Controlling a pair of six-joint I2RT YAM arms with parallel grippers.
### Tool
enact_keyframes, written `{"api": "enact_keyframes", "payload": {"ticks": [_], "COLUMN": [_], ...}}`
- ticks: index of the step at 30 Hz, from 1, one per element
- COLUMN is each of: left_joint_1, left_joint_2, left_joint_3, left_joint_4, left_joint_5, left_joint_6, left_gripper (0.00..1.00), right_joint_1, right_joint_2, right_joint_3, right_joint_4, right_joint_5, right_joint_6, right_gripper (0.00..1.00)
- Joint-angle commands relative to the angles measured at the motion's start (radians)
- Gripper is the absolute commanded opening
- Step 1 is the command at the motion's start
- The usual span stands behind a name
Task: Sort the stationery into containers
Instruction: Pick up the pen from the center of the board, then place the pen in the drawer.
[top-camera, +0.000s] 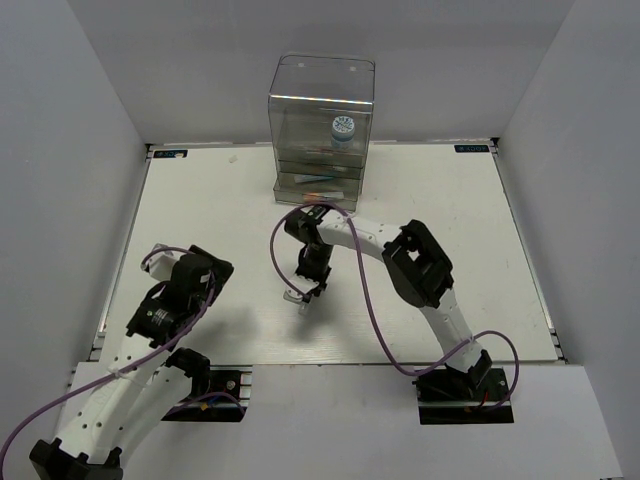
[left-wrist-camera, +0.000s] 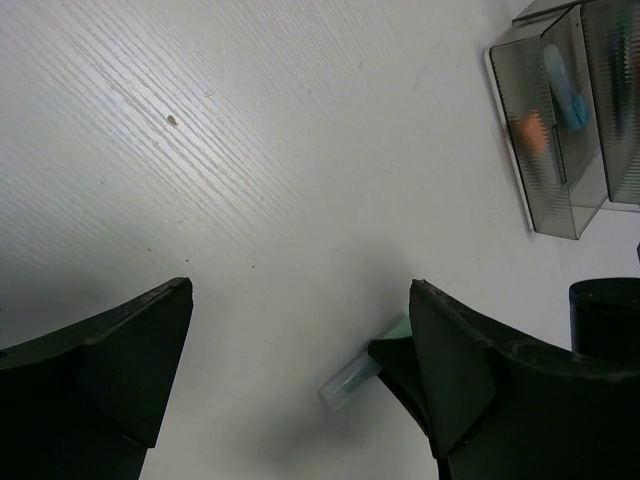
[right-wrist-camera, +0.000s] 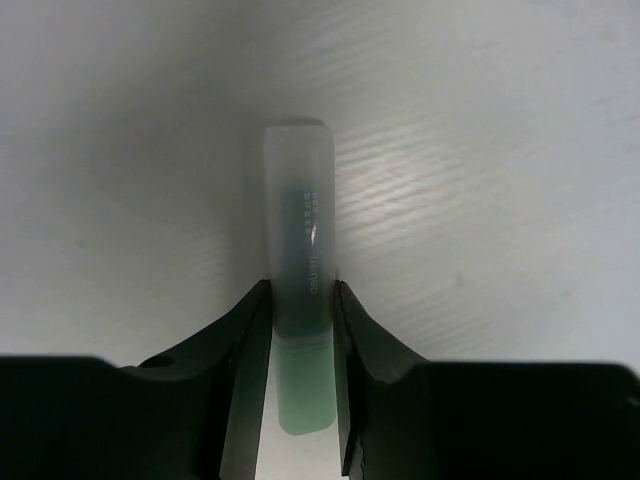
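Observation:
My right gripper (top-camera: 308, 290) is shut on a mint-green marker (top-camera: 297, 297) with a clear cap, low over the middle of the table. In the right wrist view the fingers pinch the marker (right-wrist-camera: 300, 260) across its barrel, the gripper (right-wrist-camera: 302, 295) pointing down at the table. My left gripper (top-camera: 212, 272) is open and empty at the left; its view shows the same marker (left-wrist-camera: 352, 381) past its gripper (left-wrist-camera: 300, 300). The clear drawer cabinet (top-camera: 322, 130) stands at the back centre with a blue-white roll (top-camera: 343, 128) inside.
A drawer (left-wrist-camera: 560, 215) is pulled out of the cabinet; an orange-capped marker (left-wrist-camera: 532, 130) and a light-blue marker (left-wrist-camera: 565, 95) lie in it. White walls enclose the table on three sides. The right arm's cable loops over the table centre.

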Motion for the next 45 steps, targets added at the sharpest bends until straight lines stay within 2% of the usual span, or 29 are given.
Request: {"api": "enact_keyframes", "payload": {"ticks": [1,6,7,8,10,11,12,13,14,16,17,20,25,32,38,41,45], "left_joint_1": [0.003,0.003,0.003,0.003,0.003,0.003,0.003,0.003,0.003,0.003,0.003,0.003,0.003,0.003,0.003,0.003,0.003], "left_joint_2": [0.002,0.013,0.022,0.022,0.022,0.022,0.031,0.031,0.043,0.057,0.072,0.100,0.120,0.120,0.129,0.129,0.151], "left_joint_3": [-0.010,-0.020,-0.020,-0.020,-0.029,-0.029,-0.029,-0.038,-0.038,-0.038,-0.038,-0.038,-0.038,-0.047,-0.047,-0.056,-0.056], "left_joint_4": [0.025,0.045,0.045,0.056,0.056,0.071,0.085,0.085,0.100,0.114,0.129,0.155,0.186,0.214,0.214,0.223,0.234], "left_joint_5": [-0.006,0.003,0.003,0.003,0.012,0.012,0.012,0.021,0.021,0.030,0.030,0.040,0.049,0.069,0.069,0.078,0.087], "left_joint_6": [-0.012,-0.012,-0.012,-0.012,-0.012,-0.012,-0.012,-0.012,-0.012,-0.012,-0.012,0.009,0.019,0.019,0.019,0.019,0.019], "left_gripper": [0.99,0.99,0.99,0.99,0.99,0.99,0.99,0.99,0.99,0.99,0.99,0.99,0.99,0.99,0.99,0.99,0.99], "right_joint_1": [-0.023,-0.069,-0.080,-0.087,-0.109,-0.126,-0.129,-0.133,-0.152,-0.169,-0.192,-0.227,-0.311,-0.370,-0.385,-0.391,-0.393], "right_joint_2": [0.040,-0.046,-0.083,-0.126,-0.204,-0.265,-0.294,-0.372,-0.390,-0.417,-0.417,-0.404,-0.326,-0.162,-0.072,-0.043,0.001], "right_joint_3": [-0.096,-0.179,-0.199,-0.210,-0.282,-0.308,-0.385,-0.409,-0.426,-0.444,-0.432,-0.397,-0.276,-0.034,0.049,0.076,0.103], "right_joint_4": [-0.141,-0.013,0.048,0.081,0.225,0.430,0.507,0.588,0.780,0.863,0.941,1.027,1.086,1.052,1.000,0.971,0.966], "right_joint_5": [0.078,-0.041,-0.108,-0.130,-0.178,-0.179,-0.169,-0.143,-0.115,-0.079,-0.045,0.024,0.086,0.144,0.133,0.129,0.152], "right_joint_6": [-0.013,0.183,0.249,0.283,0.451,0.507,0.688,0.751,0.804,0.958,0.993,1.110,1.150,1.084,1.023,1.007,1.004], "right_gripper": [0.13,0.04,0.04,0.02,0.01,0.01,0.01,0.01,0.00,0.00,0.00,0.00,0.00,0.00,0.00,0.03,0.21]}}
